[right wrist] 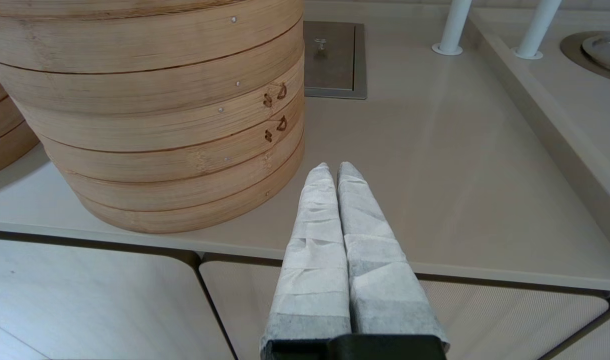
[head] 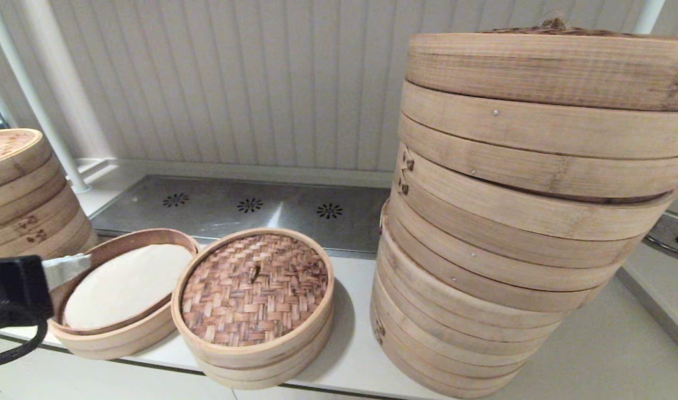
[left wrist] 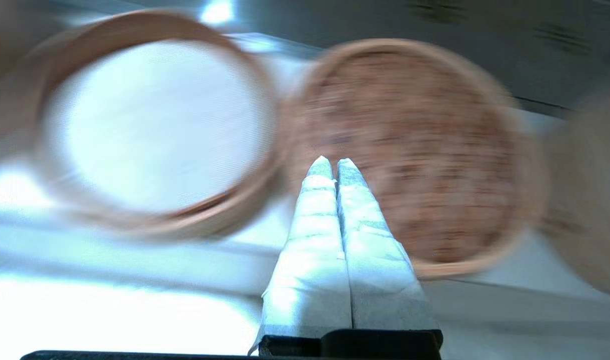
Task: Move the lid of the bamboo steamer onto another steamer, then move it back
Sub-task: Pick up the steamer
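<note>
Lid (head: 254, 289): sits on the right small steamer, beside the open steamer (head: 125, 286).
Feel: I judge it light, stiff, fragile weave.
Hold: pinch the rim.
Left gripper (left wrist: 334, 163): fingers together, empty, near the lid.
Right gripper (right wrist: 334, 167): fingers together, idle by the big stack (right wrist: 150, 110).

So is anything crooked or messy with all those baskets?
Yes, the huge stack on the right looks wobbly: its tiers are shifted sideways instead of lining up. The small woven lid sits neatly on its basket, and the open basket beside it looks clean. Nothing is spilled. The left pincer and right pincer are both shut and empty.
</note>
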Available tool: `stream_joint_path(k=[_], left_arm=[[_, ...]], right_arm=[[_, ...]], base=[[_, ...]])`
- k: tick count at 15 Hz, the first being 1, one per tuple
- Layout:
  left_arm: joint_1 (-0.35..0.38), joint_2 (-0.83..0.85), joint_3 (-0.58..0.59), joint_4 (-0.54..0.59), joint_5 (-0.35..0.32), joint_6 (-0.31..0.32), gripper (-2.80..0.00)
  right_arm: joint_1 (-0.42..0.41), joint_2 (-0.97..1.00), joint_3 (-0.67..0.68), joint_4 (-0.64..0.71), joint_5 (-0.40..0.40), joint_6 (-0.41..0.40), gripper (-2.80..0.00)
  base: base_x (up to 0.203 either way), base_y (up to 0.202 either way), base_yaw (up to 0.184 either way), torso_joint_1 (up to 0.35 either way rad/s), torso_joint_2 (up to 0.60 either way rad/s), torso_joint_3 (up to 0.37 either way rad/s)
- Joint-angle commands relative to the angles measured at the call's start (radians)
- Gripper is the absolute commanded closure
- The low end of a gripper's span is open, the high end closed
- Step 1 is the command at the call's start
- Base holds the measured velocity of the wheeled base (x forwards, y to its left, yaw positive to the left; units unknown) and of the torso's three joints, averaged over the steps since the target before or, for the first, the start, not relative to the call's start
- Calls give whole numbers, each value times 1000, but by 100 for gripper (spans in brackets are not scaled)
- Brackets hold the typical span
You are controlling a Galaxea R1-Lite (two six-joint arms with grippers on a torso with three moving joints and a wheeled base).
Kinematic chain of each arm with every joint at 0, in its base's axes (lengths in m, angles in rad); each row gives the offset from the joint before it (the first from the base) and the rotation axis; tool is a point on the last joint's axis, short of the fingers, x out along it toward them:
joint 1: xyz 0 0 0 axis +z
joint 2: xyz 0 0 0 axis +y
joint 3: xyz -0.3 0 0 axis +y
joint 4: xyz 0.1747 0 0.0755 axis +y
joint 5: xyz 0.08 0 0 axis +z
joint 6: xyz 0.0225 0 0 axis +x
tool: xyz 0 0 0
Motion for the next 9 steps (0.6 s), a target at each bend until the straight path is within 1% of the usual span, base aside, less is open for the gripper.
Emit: stream_joint_path(k=[1,2,5,6,9], left_arm=[[96,-142,53,15,6,12,0],[118,-198,93,24,9,24,0],[136,-384,231,43,22,38,0],[139,-440,267,61,41,38,0],[144,-594,346,136,133,41,0]], right_arm=[[0,1,0,0,0,0,0],[0,1,0,0,0,0,0],[0,1,0,0,0,1,0],[0,1,0,0,0,1,0],[0,1,0,0,0,1,0]], base=[[0,0,0,0,0,0],[0,0,0,0,0,0],[0,0,0,0,0,0],[0,0,0,0,0,0],[0,0,0,0,0,0]])
